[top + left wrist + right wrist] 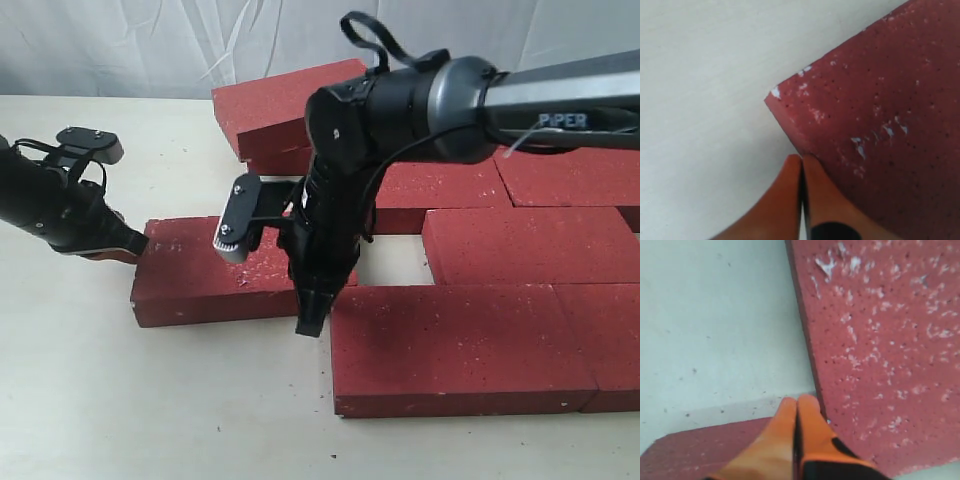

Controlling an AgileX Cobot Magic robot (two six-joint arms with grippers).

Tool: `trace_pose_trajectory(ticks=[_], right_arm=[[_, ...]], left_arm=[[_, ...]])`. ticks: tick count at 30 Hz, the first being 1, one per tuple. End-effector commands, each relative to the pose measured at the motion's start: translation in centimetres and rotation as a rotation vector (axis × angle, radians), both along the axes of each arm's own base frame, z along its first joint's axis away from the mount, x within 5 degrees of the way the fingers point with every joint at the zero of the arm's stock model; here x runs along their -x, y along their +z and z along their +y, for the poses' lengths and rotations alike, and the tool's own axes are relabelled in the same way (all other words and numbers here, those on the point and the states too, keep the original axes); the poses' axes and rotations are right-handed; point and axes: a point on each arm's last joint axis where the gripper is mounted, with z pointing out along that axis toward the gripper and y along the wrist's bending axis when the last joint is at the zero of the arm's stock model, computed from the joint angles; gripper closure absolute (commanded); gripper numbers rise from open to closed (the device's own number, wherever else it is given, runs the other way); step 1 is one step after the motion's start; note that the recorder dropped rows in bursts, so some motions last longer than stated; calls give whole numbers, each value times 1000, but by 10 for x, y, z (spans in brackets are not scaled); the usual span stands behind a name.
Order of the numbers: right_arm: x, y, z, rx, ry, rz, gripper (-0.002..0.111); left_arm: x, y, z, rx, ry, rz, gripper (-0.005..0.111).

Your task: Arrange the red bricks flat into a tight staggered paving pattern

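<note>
Several dark-red bricks lie flat on the pale table (120,400). One loose brick (215,272) sits at the left. My left gripper (128,250) is shut and empty, its orange tips (801,159) pressed against that brick's (880,125) left end near a corner. My right gripper (312,322) points down, shut and empty. It stands at the corner between the loose brick's front side and the front brick (450,345). In the right wrist view my right gripper (797,401) touches the edge of a speckled brick (880,340), with another brick (700,452) below.
Further bricks form rows at the right (530,245) and back (440,185). One brick (285,100) lies on top of others at the back. A bare table patch (395,265) shows among the bricks. A white curtain (150,40) hangs behind.
</note>
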Motion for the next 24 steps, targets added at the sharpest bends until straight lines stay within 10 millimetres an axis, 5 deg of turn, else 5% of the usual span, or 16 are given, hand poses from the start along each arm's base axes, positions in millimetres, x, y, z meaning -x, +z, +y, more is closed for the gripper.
trace_pose_trajectory(ticks=[1,16,24], right_arm=[[7,35,-5,-65,-55,-17,109],[-69,49,-102,-197,-516,-47,109],[-80,49,-120,-235,-593,-48,109]], left_arm=[[2,-1,-5,22,8,11,107],[0,1,-8,68,44,-2,107],[-3,-6,-9,82,56,-2,107]])
